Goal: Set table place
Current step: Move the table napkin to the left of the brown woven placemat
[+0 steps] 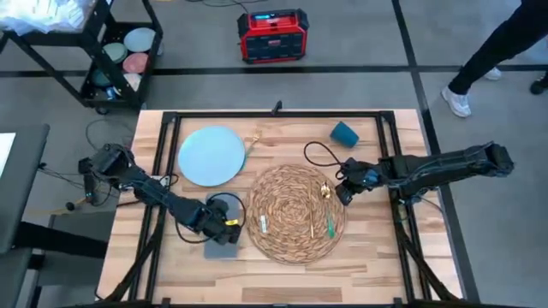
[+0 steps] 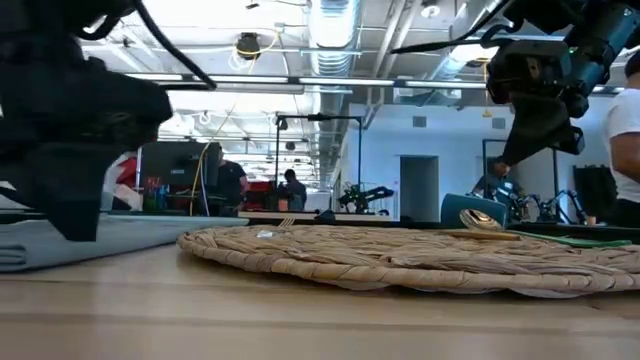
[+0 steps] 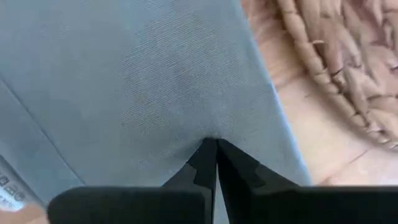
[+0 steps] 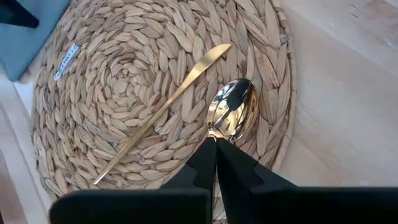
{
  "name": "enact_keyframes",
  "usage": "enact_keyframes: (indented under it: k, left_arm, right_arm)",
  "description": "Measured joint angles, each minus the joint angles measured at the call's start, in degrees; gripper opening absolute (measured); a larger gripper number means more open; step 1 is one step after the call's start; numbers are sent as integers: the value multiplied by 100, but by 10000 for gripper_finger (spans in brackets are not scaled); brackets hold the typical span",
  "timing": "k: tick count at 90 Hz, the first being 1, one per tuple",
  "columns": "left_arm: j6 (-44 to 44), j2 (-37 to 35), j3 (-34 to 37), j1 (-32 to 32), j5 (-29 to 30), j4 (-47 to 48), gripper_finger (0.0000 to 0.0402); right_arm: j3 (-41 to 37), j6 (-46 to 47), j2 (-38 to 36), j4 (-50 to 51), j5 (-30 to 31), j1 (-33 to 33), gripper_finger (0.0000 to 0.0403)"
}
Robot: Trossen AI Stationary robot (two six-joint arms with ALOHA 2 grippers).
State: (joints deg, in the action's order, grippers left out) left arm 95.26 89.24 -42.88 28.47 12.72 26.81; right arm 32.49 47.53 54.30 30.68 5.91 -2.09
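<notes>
The round wicker placemat point(image 1: 294, 214) lies in the middle of the wooden worktop point(image 1: 368, 265), with a gold knife point(image 4: 163, 109) across it and a blue plate point(image 1: 211, 155) just beside it at the far left. The right gripper point(image 4: 216, 142) hangs over the mat's right edge, its fingers pressed together above a gold spoon point(image 4: 231, 115). The left gripper point(image 3: 216, 144) is down on the grey napkin point(image 3: 137, 87) left of the mat, fingers pinched shut on the cloth.

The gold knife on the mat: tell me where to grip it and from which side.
Grip the knife mid-handle, from straight above, fingers across its width. It lies flat on the mat, long and thin, with bare weave either side; the spoon crowds its blade end.
</notes>
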Motion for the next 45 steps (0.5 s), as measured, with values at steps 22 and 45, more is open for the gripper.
enact_keyframes:
  k: [22,45]
  left_arm:
    - [44,3,1,95,61,-67,0]
    - [-355,-440,-696,-17,-106,836,0]
  right_arm:
    - [0,0,0,13,2,0,0]
    - [0,-52,0,3,4,0,0]
